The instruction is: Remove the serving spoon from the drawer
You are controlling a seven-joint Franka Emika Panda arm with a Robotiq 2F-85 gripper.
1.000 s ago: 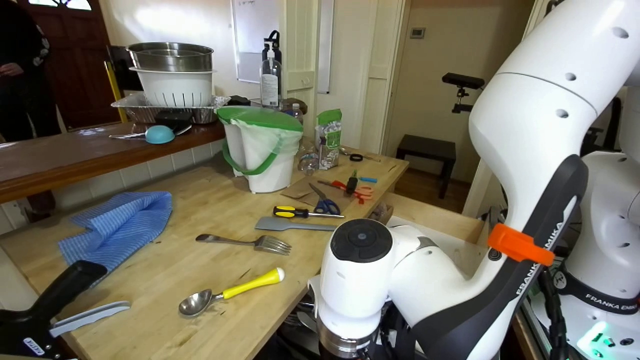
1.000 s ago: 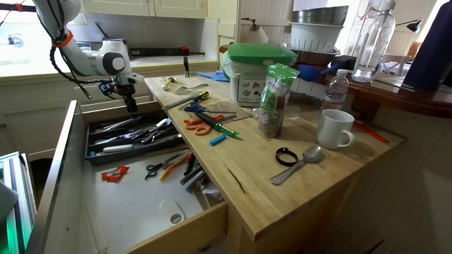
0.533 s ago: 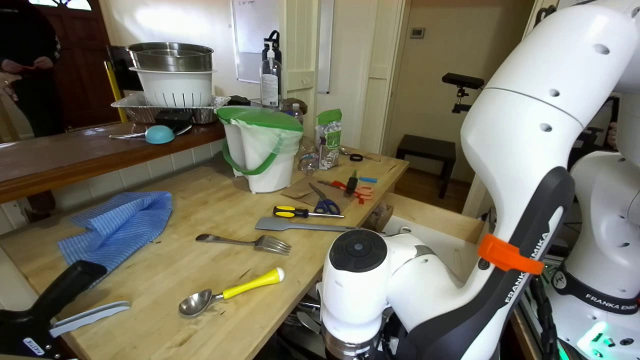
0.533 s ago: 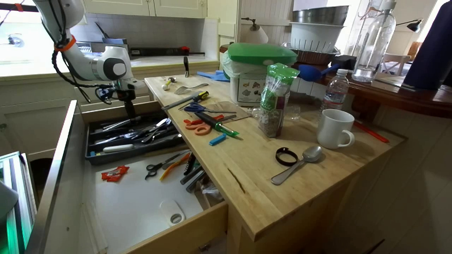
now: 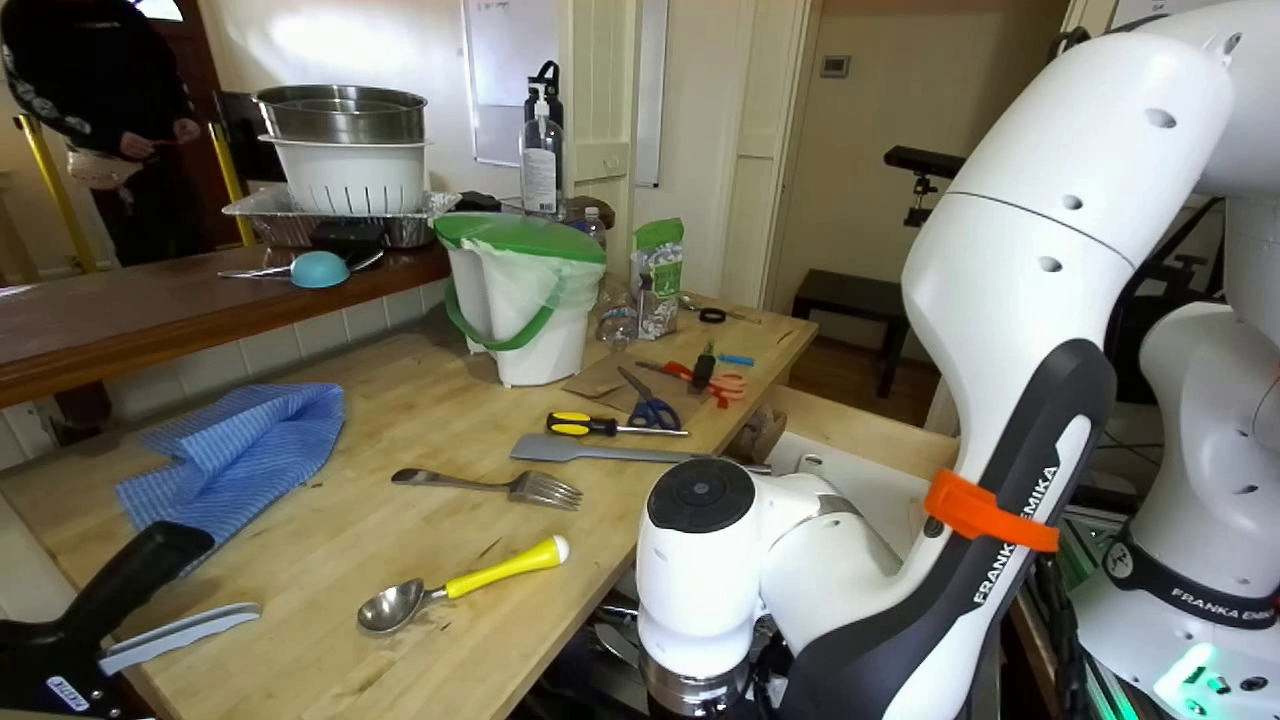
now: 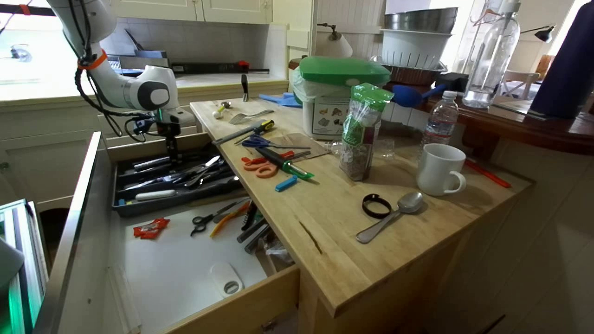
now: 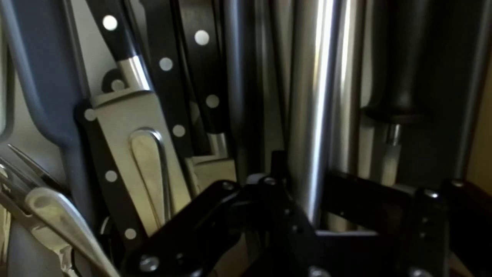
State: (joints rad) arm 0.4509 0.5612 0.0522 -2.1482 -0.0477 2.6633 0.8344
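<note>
Your fingers (image 7: pixel 286 227) are closing at the bottom of the wrist view; two steel bars (image 7: pixel 311 96) run down into the gap, and whether a finger touches either can't be told. At least four riveted black handles (image 7: pixel 173 96) lie upper left to centre. The drawer (image 6: pixel 167 269) fills the lower left of an exterior view; you can't pick out the serving spoon. The surface (image 6: pixel 343 273) carries one white mug (image 6: pixel 436 169), one fork (image 5: pixel 505 488), two spoons (image 6: pixel 392 218).
</note>
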